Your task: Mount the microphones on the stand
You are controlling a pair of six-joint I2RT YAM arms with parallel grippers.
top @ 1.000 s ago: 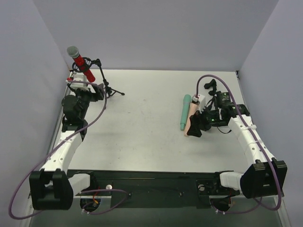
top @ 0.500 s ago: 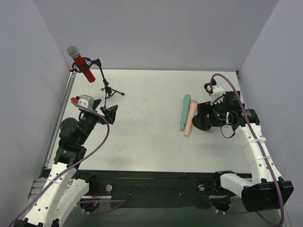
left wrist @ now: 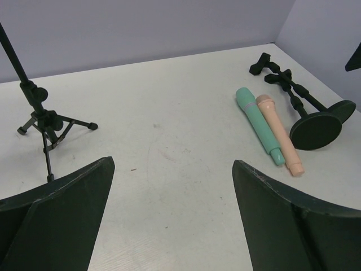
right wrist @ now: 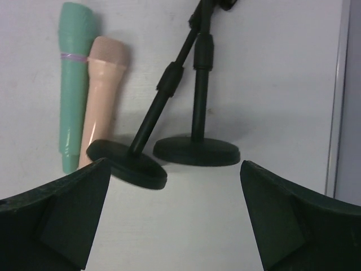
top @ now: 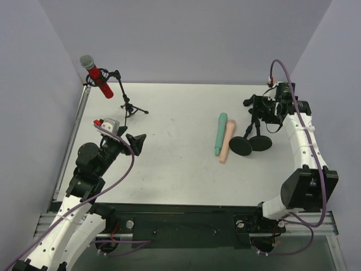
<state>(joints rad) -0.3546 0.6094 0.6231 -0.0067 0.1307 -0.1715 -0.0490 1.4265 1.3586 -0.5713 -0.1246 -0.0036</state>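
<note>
End effector left [left wrist: 172,165], end effector right [right wrist: 175,165] gaping, empty; red microphone [top: 99,79] clipped in tripod stand [top: 129,106]

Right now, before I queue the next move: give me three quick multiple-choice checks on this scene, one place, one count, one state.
1. Where is the red microphone?
A. Lying on the table
B. Clipped in the tripod stand, far left
C. In the right claw

2. How many microphones lie flat?
A. None
B. Three
C. Two

3. How are the claws?
A. Both open, empty
B. The left claw is shut on a microphone
C. Both shut

Key:
1 B: it sits tilted in the stand's clip, grey head up.
2 C: the mint-green microphone and the peach-pink microphone lie side by side.
3 A: both wrist views show spread fingers with nothing between them.
</note>
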